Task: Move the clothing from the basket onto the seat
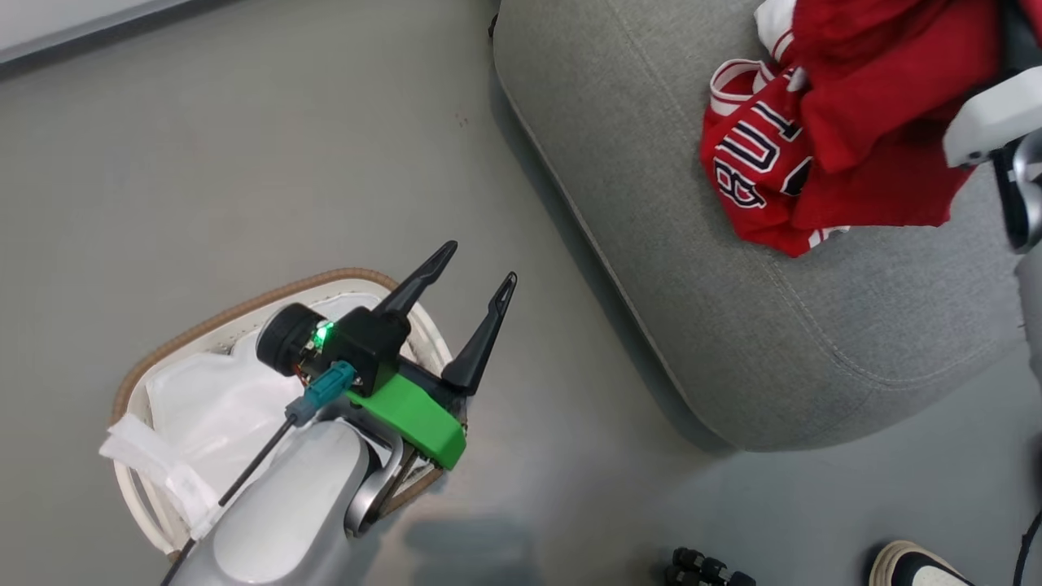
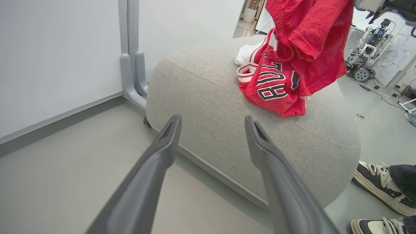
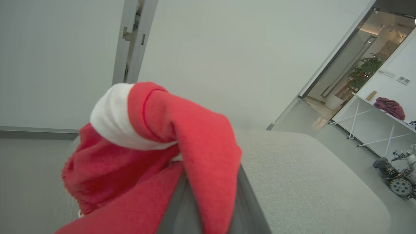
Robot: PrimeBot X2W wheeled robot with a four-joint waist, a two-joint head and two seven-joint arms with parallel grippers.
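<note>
**Jersey (image 1: 749, 175) on the Seat (image 1: 733, 342), Basket (image 1: 213, 319) on the Floor (image 1: 244, 163) to Its Left**

The basket stood on the floor left of the seat, well apart from it. The liner (image 1: 212, 407) sat in the basket and spilled over its left rim. The left gripper (image 1: 479, 262) hung above the basket's right side, pointing toward the seat. The jersey lay on top of the seat, toward its far right. Above it, the second garment (image 1: 887, 122) hung from the right gripper (image 3: 211, 208), draped across the jersey's right part. A person's shoe (image 1: 920, 566) rested on the floor near the seat's near right side.
</note>
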